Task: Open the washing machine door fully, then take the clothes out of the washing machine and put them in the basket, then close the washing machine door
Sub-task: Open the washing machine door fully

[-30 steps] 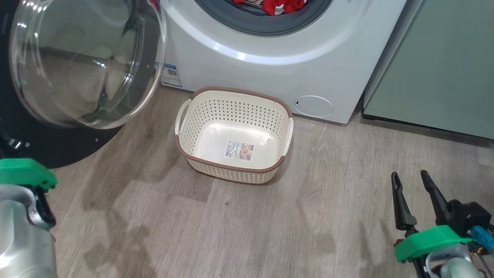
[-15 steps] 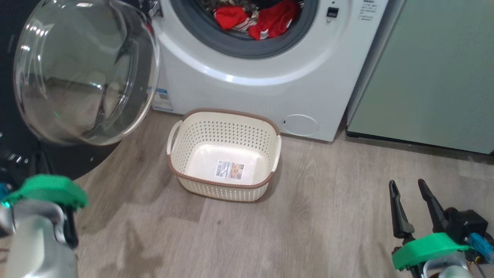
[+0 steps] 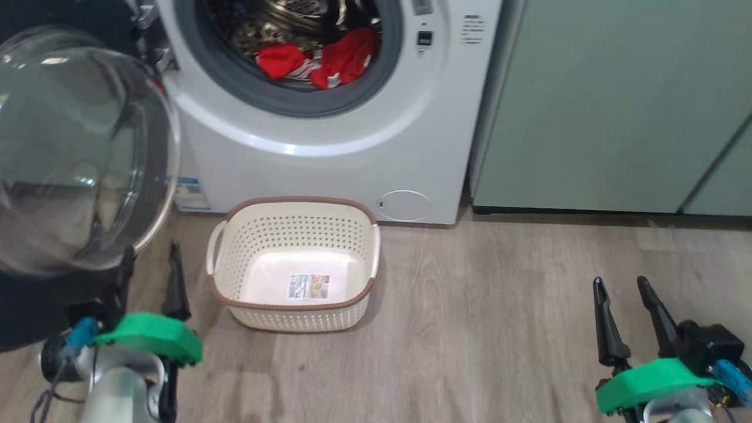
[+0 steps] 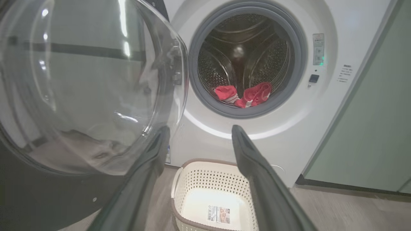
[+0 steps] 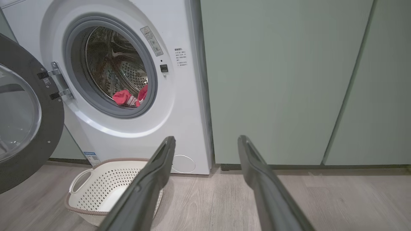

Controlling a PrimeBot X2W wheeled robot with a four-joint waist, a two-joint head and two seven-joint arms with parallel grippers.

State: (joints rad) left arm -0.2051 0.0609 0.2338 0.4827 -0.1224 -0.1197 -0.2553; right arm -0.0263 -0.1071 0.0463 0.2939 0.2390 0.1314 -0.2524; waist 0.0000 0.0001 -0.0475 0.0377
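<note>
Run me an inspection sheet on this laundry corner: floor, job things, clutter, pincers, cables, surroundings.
Surface: floor, grey wood-look planks.
Job's things: door swung open to the left; red clothes lying in the drum near its front lip; washer upright; basket on the floor before the washer, a paper label inside.
Clutter: nothing seen.
Pincers: left pincer open, holding nothing, beside the basket and below the door; right pincer open, holding nothing, low at the right.
Cables: thin wires at the left wrist.
Surroundings: pale green cabinets right of the washer.
</note>
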